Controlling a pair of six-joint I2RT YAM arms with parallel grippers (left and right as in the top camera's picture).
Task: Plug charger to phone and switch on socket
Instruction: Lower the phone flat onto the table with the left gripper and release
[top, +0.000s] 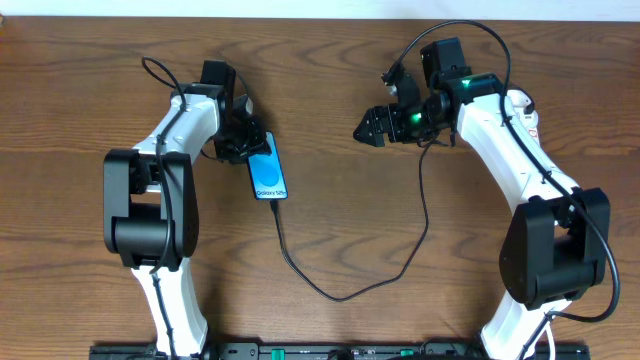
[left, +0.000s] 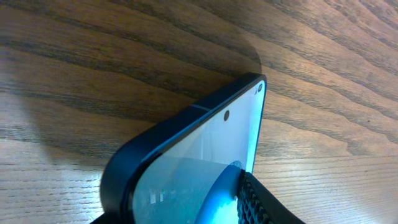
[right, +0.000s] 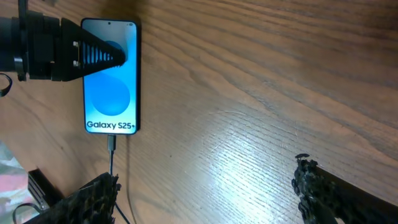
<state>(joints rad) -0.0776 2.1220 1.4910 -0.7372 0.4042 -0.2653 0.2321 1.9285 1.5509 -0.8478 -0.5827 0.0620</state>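
The phone (top: 268, 176) is held tilted just above the wood table with its blue "Galaxy S25+" screen up; it also shows in the right wrist view (right: 112, 81). My left gripper (top: 245, 143) is part open around its top end, and the phone fills the left wrist view (left: 205, 143) between the fingers. The charger cable (top: 340, 296) runs from the phone's bottom edge, curls down and then up toward my right arm. Its plug (right: 112, 143) sits in the phone's bottom port. My right gripper (top: 367, 128) is open and empty, right of the phone (right: 205, 193). The socket is mostly hidden under my right arm; only a white end with red marks (top: 524, 106) shows.
Bare wood table (top: 340, 60) lies between the two arms. The arm bases stand along the front edge (top: 330, 350).
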